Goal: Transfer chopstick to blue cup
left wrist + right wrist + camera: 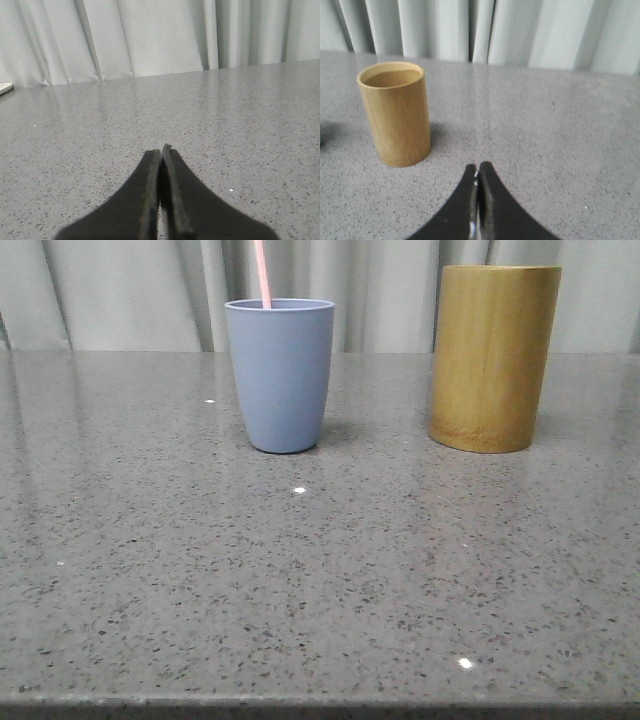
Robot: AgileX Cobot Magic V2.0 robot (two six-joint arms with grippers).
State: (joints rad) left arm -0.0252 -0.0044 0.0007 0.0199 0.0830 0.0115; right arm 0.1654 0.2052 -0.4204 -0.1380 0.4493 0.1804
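Front view is showing the chopstick (263,273) standing near-upright inside the blue cup (279,374), upper centre, while my left end effector (161,152) and right end effector (478,170) are sitting closed, empty.

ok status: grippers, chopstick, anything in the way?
Left gripper shut, empty. Right gripper shut, empty. Chopstick stands in the blue cup. Bamboo holder stands apart from the cup, obstructing nothing.
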